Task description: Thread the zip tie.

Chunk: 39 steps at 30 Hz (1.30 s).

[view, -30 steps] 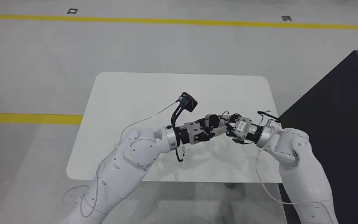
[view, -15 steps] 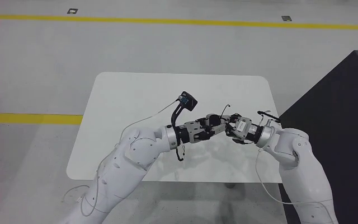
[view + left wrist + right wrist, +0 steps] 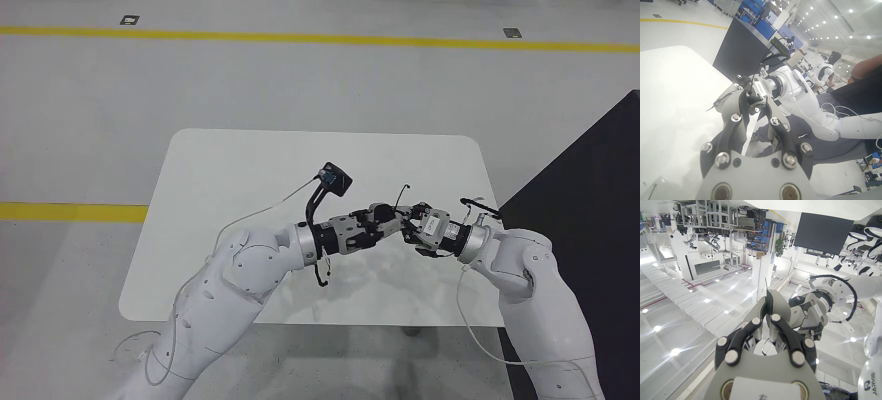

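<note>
1. Since a second ago, a thin black end of the zip tie (image 3: 404,195) has come to stand up above the spot where the two grippers meet in the top view. Both arms have hardly shifted.
2. At the centre of the top view the left gripper (image 3: 394,219) comes in from the lower left and the right gripper (image 3: 411,226) from the lower right. They meet tip to tip above the white table (image 3: 250,180), toward its right half.
3. In the right wrist view the right gripper (image 3: 767,294) has its fingers pressed together on the zip tie. A short, straight black end sticks out past the fingertips toward the upper middle of the frame. A thin black curve of it also shows lower down, between the roots of the fingers.
4. In the left wrist view the left gripper (image 3: 753,98) has its fingers spread, with a clear gap between them. The front of the right gripper sits at the far end of that gap.
5. In the same view a thin black strand of the zip tie (image 3: 715,104) lies across the outer side of one grey finger (image 3: 728,102). Its pointed tip hangs free over the table at the middle left of the frame. Whether the strand is caught by that finger or merely lies against it cannot be told.
6. A dark panel (image 3: 600,170) stands off the table's edge at the right of the top view.
7. Yellow floor lines (image 3: 300,38) cross the top of that view and its left edge.
</note>
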### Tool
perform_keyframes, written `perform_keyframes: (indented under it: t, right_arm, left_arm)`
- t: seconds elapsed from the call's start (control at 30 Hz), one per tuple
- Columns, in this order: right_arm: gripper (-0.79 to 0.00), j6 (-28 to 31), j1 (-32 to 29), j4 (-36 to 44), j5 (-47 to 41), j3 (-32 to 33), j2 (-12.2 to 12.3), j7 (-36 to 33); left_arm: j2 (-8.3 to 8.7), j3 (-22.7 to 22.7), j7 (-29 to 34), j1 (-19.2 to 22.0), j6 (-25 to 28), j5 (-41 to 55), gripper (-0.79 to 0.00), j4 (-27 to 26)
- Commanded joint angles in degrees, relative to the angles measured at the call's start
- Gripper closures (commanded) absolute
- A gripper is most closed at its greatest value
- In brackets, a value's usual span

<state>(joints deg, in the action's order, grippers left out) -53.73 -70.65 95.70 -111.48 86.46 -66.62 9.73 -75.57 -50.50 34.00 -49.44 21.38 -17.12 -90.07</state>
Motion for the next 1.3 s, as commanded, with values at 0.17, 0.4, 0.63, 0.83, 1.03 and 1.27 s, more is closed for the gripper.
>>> perform_keyframes:
  t: [0.17,0.4,0.63,0.83,1.03,1.27]
  right_arm:
    - [0.0,0.0,0.0,0.0,0.0,0.0,0.0,0.0]
    - [0.0,0.0,0.0,0.0,0.0,0.0,0.0,0.0]
    - [0.0,0.0,0.0,0.0,0.0,0.0,0.0,0.0]
    - [0.0,0.0,0.0,0.0,0.0,0.0,0.0,0.0]
    - [0.0,0.0,0.0,0.0,0.0,0.0,0.0,0.0]
    - [0.0,0.0,0.0,0.0,0.0,0.0,0.0,0.0]
  left_arm:
    - [-0.12,-0.2,0.4,0.0,0.4,0.9,-0.04,0.2]
    - [-0.17,-0.3,1.0,-0.2,0.3,0.9,0.0,0.5]
    - [-0.11,-0.8,1.1,-0.8,0.2,0.8,-0.188,0.9]
    - [-0.12,-1.3,1.2,-1.0,-0.7,1.2,-0.185,1.4]
    - [-0.38,-0.9,1.4,-0.3,-0.8,1.3,-0.188,1.0]
    - [-0.55,-0.9,1.4,0.0,-0.9,1.9,-0.166,0.8]
